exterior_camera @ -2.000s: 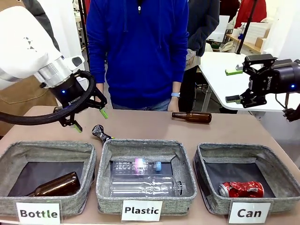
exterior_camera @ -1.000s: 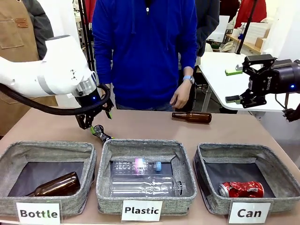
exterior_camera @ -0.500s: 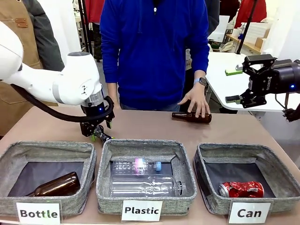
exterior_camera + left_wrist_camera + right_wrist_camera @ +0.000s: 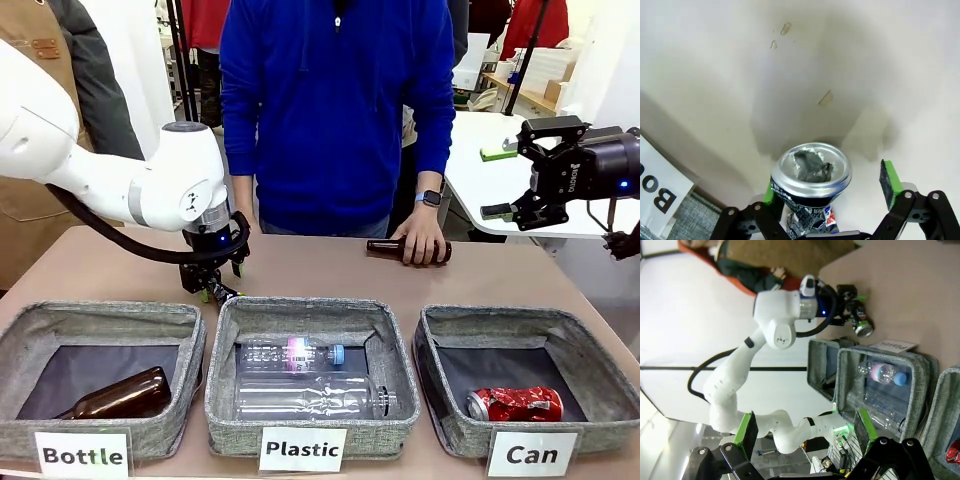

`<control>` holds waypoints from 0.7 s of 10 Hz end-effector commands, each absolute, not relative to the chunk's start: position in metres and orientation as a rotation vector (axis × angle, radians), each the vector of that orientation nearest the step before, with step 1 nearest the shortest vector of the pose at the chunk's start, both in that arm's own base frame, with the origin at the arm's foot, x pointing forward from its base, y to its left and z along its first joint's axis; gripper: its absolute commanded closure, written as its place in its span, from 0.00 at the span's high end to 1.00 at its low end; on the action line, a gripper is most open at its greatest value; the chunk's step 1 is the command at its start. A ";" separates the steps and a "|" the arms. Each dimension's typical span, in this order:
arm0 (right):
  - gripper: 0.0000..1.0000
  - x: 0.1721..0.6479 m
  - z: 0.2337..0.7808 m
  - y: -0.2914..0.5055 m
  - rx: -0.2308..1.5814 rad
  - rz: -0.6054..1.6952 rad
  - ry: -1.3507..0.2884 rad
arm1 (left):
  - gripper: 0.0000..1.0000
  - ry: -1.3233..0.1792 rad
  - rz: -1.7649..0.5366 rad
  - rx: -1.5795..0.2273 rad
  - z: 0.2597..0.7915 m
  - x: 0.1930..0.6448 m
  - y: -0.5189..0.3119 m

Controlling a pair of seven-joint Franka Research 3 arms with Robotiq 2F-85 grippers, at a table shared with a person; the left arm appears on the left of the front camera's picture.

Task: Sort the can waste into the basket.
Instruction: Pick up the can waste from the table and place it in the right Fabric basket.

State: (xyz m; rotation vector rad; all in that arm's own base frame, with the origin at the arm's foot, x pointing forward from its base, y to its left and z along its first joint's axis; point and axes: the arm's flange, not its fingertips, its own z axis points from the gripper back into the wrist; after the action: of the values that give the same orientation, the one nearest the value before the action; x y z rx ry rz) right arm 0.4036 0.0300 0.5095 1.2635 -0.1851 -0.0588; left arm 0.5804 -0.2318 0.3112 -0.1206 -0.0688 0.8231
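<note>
A dark crushed can (image 4: 812, 172) with a silver round end stands on the table just behind the Plastic bin. My left gripper (image 4: 212, 287) is down around it. In the left wrist view one green pad (image 4: 771, 194) is against the can's side and the other pad (image 4: 888, 176) stands a gap away from it. The same can (image 4: 862, 325) appears far off in the right wrist view. A red crushed can (image 4: 515, 403) lies in the grey basket (image 4: 520, 318) labelled "Can" at the right. My right gripper (image 4: 505, 180) hangs open in the air at the far right, with nothing between its fingers (image 4: 747, 432).
The Plastic bin (image 4: 310, 310) holds clear bottles and the Bottle bin (image 4: 100, 315) holds a brown bottle. A person's hand (image 4: 425, 238) rests on a brown bottle (image 4: 385, 246) lying on the far side of the table.
My left gripper came down over the dark can and its jaws are still wide open around it. The person's hand reached down onto the brown bottle on the table. The right arm has not moved.
</note>
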 end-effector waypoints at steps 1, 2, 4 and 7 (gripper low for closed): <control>1.00 0.405 0.511 0.027 1.259 -0.036 -0.191 | 0.41 -0.107 0.854 -0.104 0.310 0.584 -0.233; 1.00 0.405 0.511 0.027 1.259 -0.036 -0.191 | 0.00 -0.101 0.856 -0.089 0.309 0.584 -0.234; 1.00 0.405 0.511 0.027 1.259 -0.036 -0.191 | 0.00 -0.095 0.863 -0.086 0.307 0.587 -0.233; 1.00 0.405 0.511 0.027 1.259 -0.036 -0.191 | 0.00 -0.098 0.882 -0.074 0.306 0.589 -0.233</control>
State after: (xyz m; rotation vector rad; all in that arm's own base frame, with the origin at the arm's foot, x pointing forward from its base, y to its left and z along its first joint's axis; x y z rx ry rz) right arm 0.4036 0.0300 0.5095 1.2635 -0.1851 -0.0588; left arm 0.5850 -0.2279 0.3069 -0.1157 -0.0710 0.8541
